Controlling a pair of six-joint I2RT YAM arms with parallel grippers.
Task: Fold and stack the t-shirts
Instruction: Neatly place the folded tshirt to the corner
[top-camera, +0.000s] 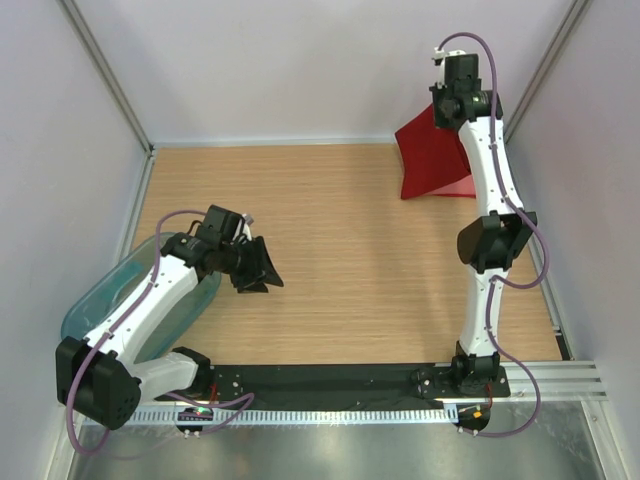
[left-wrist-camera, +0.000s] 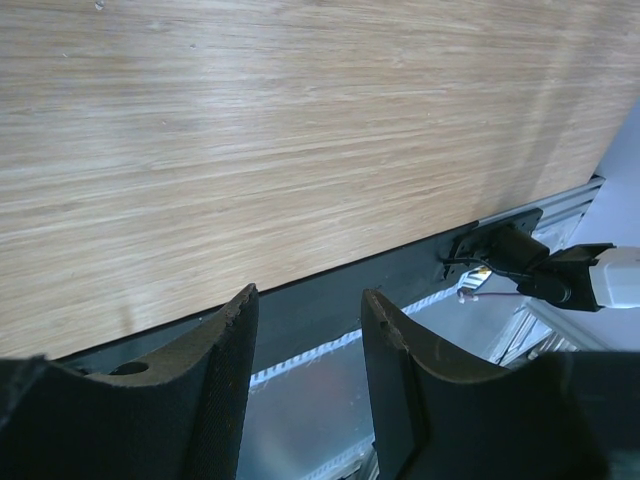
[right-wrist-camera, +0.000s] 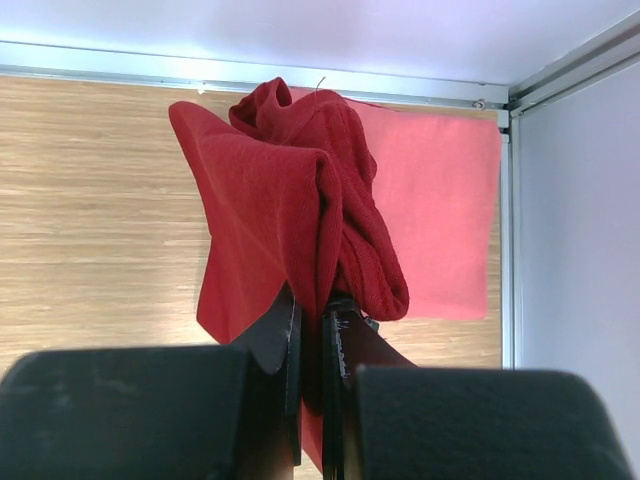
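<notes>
Right wrist: right gripper (right-wrist-camera: 314, 316) is pinching the dark red shirt (right-wrist-camera: 270, 190) over the pink shirt (right-wrist-camera: 440, 200); left gripper (left-wrist-camera: 310, 302) is out of view.

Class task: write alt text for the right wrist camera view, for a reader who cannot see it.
The right gripper is shut on a bunched dark red t-shirt, held up over the wooden table. Behind it, a salmon-pink t-shirt folded to a rectangle lies flat in the table's corner.
</notes>
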